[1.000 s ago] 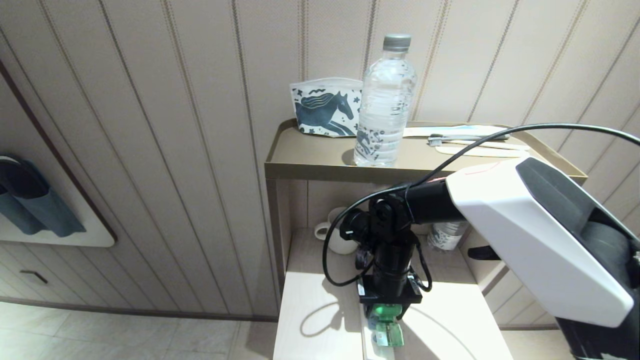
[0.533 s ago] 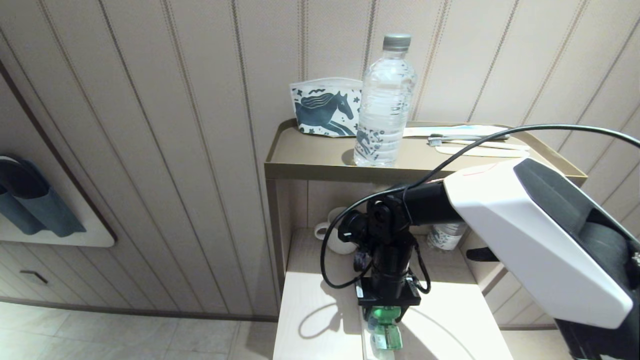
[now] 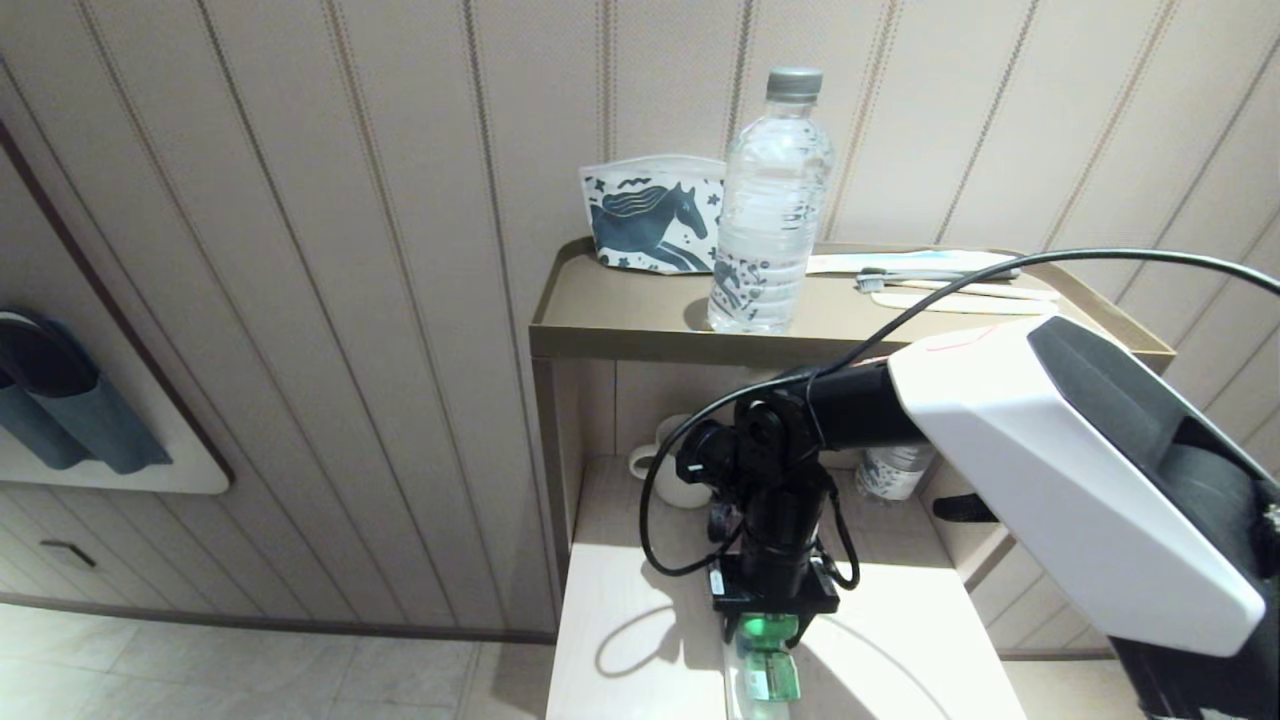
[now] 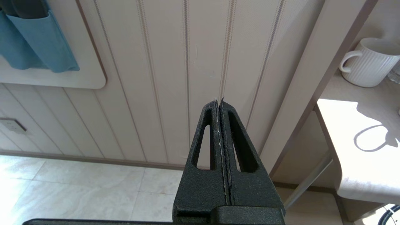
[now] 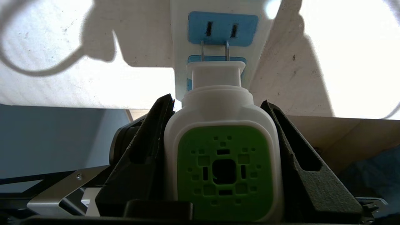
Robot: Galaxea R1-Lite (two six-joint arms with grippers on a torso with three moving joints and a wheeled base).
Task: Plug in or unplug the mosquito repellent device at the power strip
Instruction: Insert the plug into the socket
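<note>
While the right arm reached down over the low table (image 3: pixel 620 640), the head view showed the right gripper (image 3: pixel 768 628) a shade farther from the wall than a second earlier, the mosquito repellent device (image 3: pixel 768 650) under it, its green bottle over the power strip (image 3: pixel 735 690). The shift was slight. The water bottle (image 3: pixel 768 200) and horse-print pouch (image 3: pixel 652 212) on the upper shelf had not moved.

Left wrist view: left gripper (image 4: pixel 220 107) parked beside the table, fingers pressed together on nothing, white mug (image 4: pixel 368 62) beyond.

Right wrist view: fingers (image 5: pixel 147 147) clamped on both sides of the device (image 5: pixel 223 150). Prongs bare, tips near a blue socket of the strip (image 5: pixel 223 28), not seated. Judged: insertion pending or withdrawal just completed; cannot tell which.
</note>
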